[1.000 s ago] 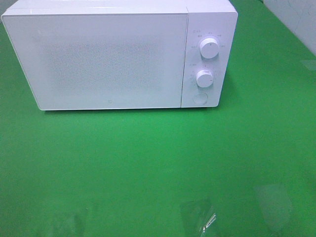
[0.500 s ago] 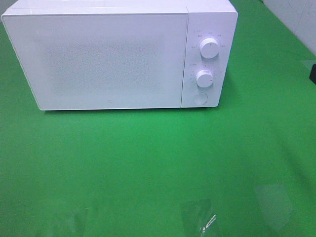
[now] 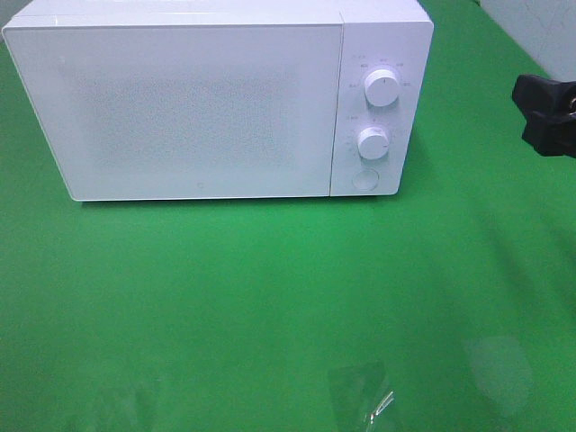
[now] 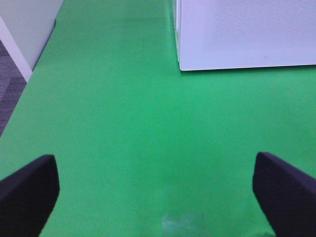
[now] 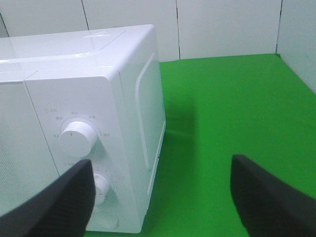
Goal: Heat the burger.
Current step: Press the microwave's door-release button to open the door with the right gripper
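The burger is out of view in every frame. A white microwave (image 3: 198,108) stands at the back of the green table with its door shut, and its frosted window shows nothing inside. My right gripper (image 3: 526,112) hangs open at the right edge of the high view, level with the microwave's control panel. In the right wrist view my right gripper (image 5: 163,197) has its black fingers (image 5: 54,202) wide apart beside the microwave (image 5: 74,98). My left gripper (image 4: 158,197) is open over bare green cloth, short of the microwave (image 4: 247,34). It is outside the high view.
The control panel carries an upper knob (image 3: 382,88), a lower knob (image 3: 372,142) and a round button (image 3: 364,179). A shiny scrap of clear tape (image 3: 360,396) lies near the front edge. A white wall (image 3: 540,27) rises at the back right.
My right gripper has come into the high view from the right edge, toward the microwave's control side. The microwave and the left arm have not moved.
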